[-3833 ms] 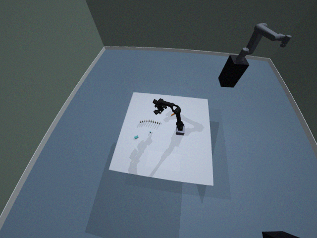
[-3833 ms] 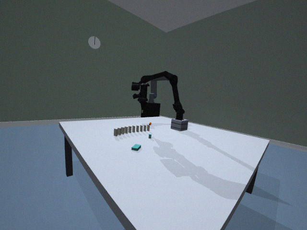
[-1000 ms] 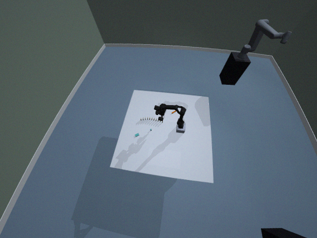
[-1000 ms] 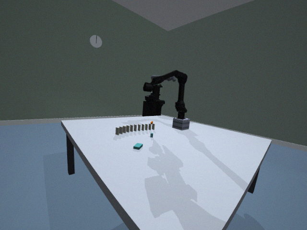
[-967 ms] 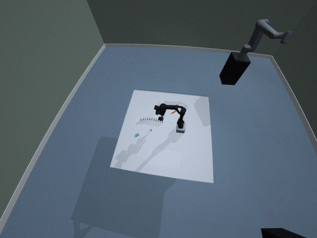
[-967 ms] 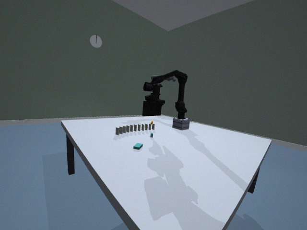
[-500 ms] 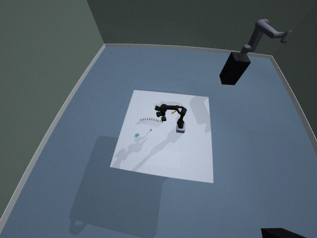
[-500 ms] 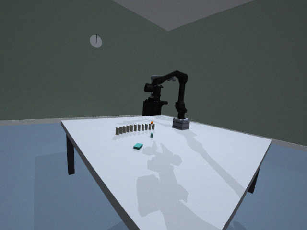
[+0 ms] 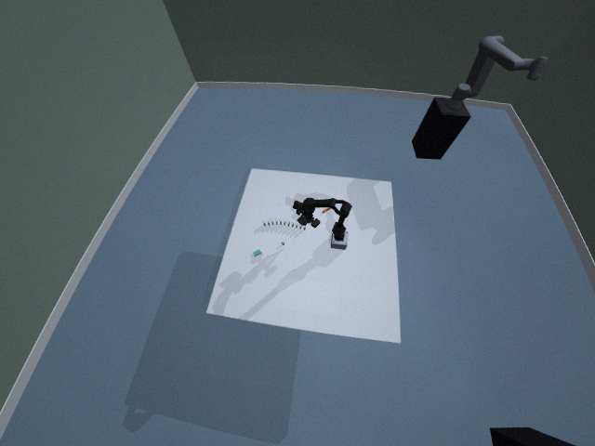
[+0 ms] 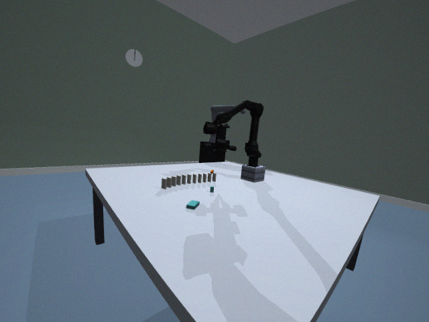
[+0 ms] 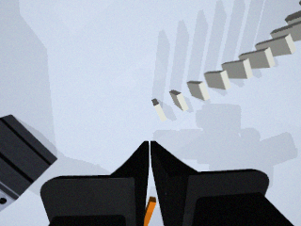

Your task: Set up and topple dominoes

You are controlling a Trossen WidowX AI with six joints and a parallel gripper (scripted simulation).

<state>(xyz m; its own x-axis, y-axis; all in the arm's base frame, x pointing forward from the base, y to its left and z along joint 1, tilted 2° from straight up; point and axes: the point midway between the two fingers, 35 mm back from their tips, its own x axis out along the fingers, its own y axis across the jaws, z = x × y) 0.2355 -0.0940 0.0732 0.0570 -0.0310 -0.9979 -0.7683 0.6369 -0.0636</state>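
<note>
The claw (image 9: 307, 221) (image 10: 220, 150) (image 11: 149, 145) is all but fully shut, its 2 fingertips nearly meeting, and it has hold of nothing. It hangs above the white table (image 9: 288, 297) (image 10: 277, 221) (image 11: 94, 71), clear of its surface. The task's dominoes (image 9: 284, 223) (image 10: 189, 178) (image 11: 236, 69) stand upright in a gently curved row on the table; the exterior view shows 11 of them, set apart from each other. The row runs left from the claw's area, and its right end domino (image 9: 304, 227) (image 10: 214, 177) (image 11: 159, 110) is the one nearest the claw. In the wrist view that domino shows just beyond the closed tips, not between them, while the others lead away up and to the right. An orange piece (image 9: 327, 209) (image 10: 212, 171) (image 11: 150, 213) lies on the far side of the row's right end. On the near side are 2 teal pieces: a small block (image 9: 283, 242) (image 10: 212, 189), and a larger flat block (image 9: 257, 253) (image 10: 192, 204) farther left and nearer. The arm (image 9: 319, 203) (image 10: 254, 128) rises from a grey base (image 9: 338, 245) (image 10: 253, 174) right of the row.
</note>
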